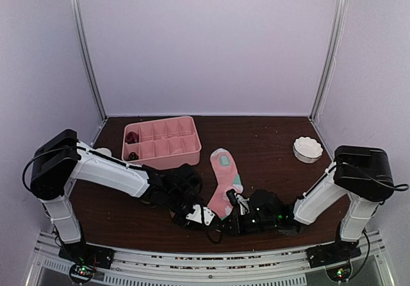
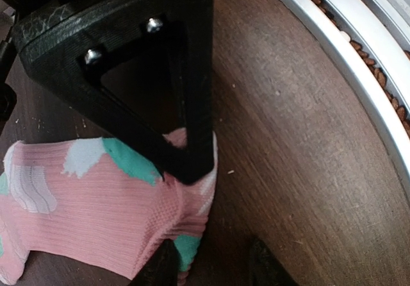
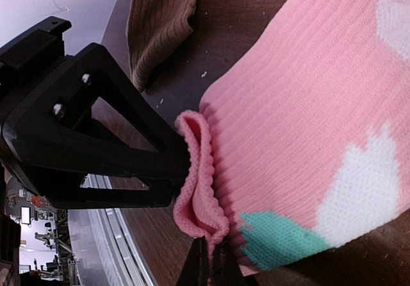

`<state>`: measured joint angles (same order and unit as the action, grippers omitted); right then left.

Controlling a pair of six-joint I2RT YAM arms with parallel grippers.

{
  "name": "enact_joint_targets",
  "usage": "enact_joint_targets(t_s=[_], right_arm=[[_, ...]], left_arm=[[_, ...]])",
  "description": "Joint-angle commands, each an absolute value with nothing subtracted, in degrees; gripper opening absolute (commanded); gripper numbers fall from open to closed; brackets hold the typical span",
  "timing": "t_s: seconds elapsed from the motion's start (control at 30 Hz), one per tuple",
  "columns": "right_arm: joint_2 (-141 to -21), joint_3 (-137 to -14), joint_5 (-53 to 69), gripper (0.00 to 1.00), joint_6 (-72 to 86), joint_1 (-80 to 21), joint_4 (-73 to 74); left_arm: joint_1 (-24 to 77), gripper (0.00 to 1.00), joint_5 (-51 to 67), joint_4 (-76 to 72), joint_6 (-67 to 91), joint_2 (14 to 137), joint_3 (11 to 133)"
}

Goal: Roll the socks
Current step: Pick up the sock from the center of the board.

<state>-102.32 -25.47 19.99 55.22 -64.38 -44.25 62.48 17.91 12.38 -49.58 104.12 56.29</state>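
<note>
The pink sock [image 1: 225, 178] lies on the brown table [image 1: 269, 138], in the middle and toward the near edge. It is stretched from near to far, and its far end is just to the right of the pink tray [image 1: 163, 161]. It has white and mint-green patches. Both arms reach low to its near end and meet there. The right gripper [image 3: 210, 261] is closed, and a small fold of the pink ribbed fabric is pinched between its two fingers, so that the edge of the sock stands up a little from the wood. The left gripper [image 2: 214, 268] is just beside it, at the same end of the sock. Its fingers stand somewhat apart: one fingertip [image 2: 161, 268] is at the corner of the sock, by a green patch, and bare wood shows between the sock and the other fingertip, so this claw does not clamp anything. In the right wrist view a tan sock [image 3: 160, 26] lies flat on the table near the pink one, with a strip of wood between them. In the top view I cannot make it out. In the far left compartment of the tray sits a small dark red bundle [image 1: 131, 136]. A white bowl [image 1: 307, 150] stands far to the right, well apart from the sock.
</note>
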Motion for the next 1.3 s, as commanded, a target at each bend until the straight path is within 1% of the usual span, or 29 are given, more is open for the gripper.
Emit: enact_joint_targets(t_s=[0.0,0.17,0.6,0.9,1.17,1.27], right_arm=[[-105.09,-23.16,21.76,0.0,53.88,-63.98,-29.89],[-104.54,-23.59,21.97,0.0,53.55,-63.63,-28.61],[-103.54,-25.39,22.34,0.0,52.37,-63.02,-25.72],[-103.22,-25.79,23.61,0.0,51.77,-62.77,-24.67],[-101.22,-25.04,25.14,0.0,51.51,-61.39,-25.49],[-100.71,-25.52,25.29,0.0,50.7,-61.13,-24.3]], left_arm=[[62.75,0.39,18.28,12.87,-49.61,102.26,57.0],[62.76,0.4,19.42,15.32,-50.81,100.15,55.84],[62.8,0.38,15.94,13.24,-50.72,106.47,58.63],[62.75,0.37,13.92,12.09,-50.88,107.9,59.59],[62.76,0.3,10.99,16.23,-52.9,111.38,61.09],[62.75,0.25,10.55,17.55,-52.71,111.87,61.31]])
